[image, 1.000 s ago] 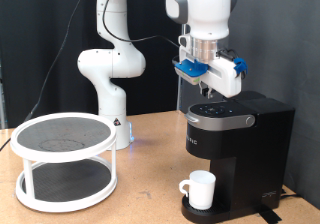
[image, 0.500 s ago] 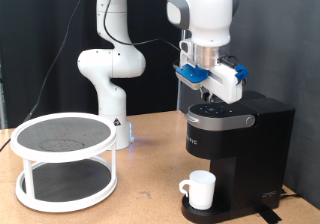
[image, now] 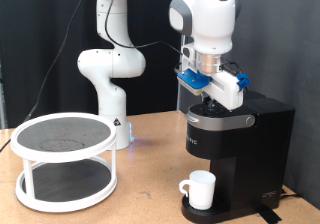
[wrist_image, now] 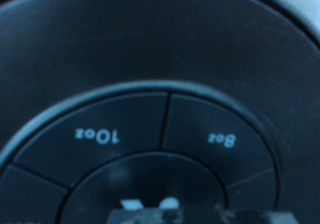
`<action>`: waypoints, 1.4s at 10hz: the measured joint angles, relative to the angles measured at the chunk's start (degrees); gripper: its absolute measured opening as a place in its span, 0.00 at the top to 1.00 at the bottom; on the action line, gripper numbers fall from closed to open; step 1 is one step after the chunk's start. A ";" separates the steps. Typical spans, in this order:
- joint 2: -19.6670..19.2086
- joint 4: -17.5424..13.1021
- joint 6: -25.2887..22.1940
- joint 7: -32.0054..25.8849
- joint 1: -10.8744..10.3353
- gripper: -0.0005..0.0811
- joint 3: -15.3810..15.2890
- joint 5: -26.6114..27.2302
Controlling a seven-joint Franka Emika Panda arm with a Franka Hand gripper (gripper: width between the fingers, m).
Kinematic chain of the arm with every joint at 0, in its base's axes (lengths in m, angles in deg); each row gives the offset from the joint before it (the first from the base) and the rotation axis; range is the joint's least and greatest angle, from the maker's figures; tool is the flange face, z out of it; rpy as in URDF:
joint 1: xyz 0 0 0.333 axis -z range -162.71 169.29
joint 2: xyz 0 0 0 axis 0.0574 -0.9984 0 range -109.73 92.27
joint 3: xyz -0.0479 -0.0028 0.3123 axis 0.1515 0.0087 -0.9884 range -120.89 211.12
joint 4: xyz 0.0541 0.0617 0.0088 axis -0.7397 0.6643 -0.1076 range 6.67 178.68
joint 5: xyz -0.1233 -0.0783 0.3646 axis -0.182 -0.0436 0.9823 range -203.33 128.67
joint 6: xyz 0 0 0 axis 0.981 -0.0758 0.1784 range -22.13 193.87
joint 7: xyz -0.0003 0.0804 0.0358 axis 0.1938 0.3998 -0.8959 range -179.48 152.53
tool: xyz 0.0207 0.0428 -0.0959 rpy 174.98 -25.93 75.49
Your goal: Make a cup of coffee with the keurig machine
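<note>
1. The keurig machine point(image: 238, 142) stood at the exterior view's right on the wooden table point(image: 150, 199), lid down, black and boxy.
2. The cup point(image: 200, 189) sat on the machine's round drip base, under the brew head, handle toward the exterior view's left.
3. The gripper point(image: 210, 103) was down at the machine's top button panel, right at its surface; contact could not be confirmed. Its fingers were fully shut, with nothing between them.
4. The wrist view was filled by the button ring point(wrist_image: 160, 154), blurred at close range; segments marked "10oz" point(wrist_image: 98, 136) and "8oz" point(wrist_image: 222, 139) were readable.
5. A white 2-tier round rack point(image: 63, 159) with dark shelves stood well apart at the exterior view's left, the arm's base point(image: 108, 84) behind it.
</note>
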 joint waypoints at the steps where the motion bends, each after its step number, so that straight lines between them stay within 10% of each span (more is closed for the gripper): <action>1: -0.29 -0.09 0.01 0.19 -0.04 0.99 0.00 0.00; 14: -0.82 -1.00 -1.20 0.27 0.30 0.99 0.40 2.08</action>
